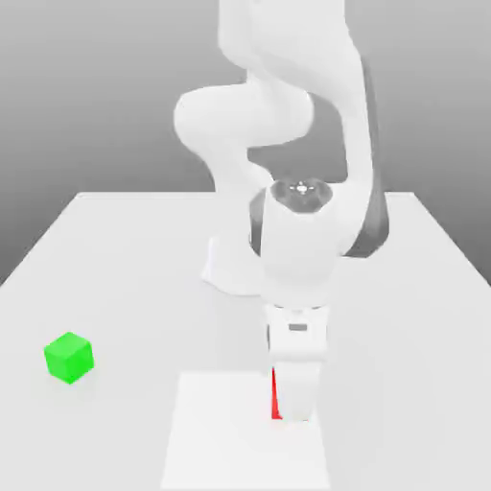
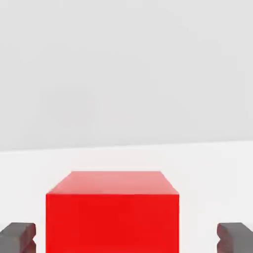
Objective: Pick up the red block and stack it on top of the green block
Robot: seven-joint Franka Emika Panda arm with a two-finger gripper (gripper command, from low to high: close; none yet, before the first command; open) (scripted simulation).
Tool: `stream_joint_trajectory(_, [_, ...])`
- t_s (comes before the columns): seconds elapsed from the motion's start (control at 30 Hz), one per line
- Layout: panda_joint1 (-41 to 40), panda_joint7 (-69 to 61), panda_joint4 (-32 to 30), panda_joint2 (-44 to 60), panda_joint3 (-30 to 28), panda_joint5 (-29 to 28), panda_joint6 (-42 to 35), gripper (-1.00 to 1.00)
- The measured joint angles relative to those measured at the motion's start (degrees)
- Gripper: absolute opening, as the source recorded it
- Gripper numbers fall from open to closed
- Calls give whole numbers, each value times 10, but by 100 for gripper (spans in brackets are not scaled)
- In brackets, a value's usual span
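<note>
Gripper (image 1: 292, 408): down over the red block (image 2: 112, 212) — jaws spread, a gap each side, not yet pinching.
Green block (image 1: 69, 358): well apart — waiting as the base.

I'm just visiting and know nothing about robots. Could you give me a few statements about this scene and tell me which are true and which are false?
1. The red block sits between the gripper fingers. True.
2. The green block is stacked on the red one. False: it stands alone on the table, toward the exterior view's left.
3. The fingers already press the red block's sides. False: a gap shows on each side.
4. The arm reaches down over the red block. True.
</note>
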Motion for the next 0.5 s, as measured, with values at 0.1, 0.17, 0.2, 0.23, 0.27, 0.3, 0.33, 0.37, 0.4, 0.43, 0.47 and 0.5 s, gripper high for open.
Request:
stream_joint_trajectory(0.1, [0, 0, 0, 0, 0, 0, -1, -100])
stream_joint_trajectory(0.17, [-4, -2, 0, 4, 4, 3, 2, -100])
stream_joint_trajectory(0.2, [-1, 0, 0, 0, 1, 0, -1, -100])
stream_joint_trajectory(0.23, [5, 5, 0, -7, -7, -7, -7, -100])
stream_joint_trajectory(0.27, [10, 12, -1, -16, -15, -18, -14, -100])
stream_joint_trajectory(0.3, [17, 19, -1, -26, -24, -28, -22, -100])
stream_joint_trajectory(0.33, [22, 27, -2, -37, -32, -40, -30, -100])
stream_joint_trajectory(0.37, [29, 34, -3, -47, -41, -49, -39, -100])
stream_joint_trajectory(0.4, [32, 43, -4, -57, -47, -61, -47, -100])
stream_joint_trajectory(0.43, [34, 51, -6, -67, -53, -73, -55, -100])
stream_joint_trajectory(0.47, [36, 59, -7, -77, -56, -83, -63, -100])
stream_joint_trajectory(0.5, [37, 66, -9, -87, -60, -93, -71, -100])
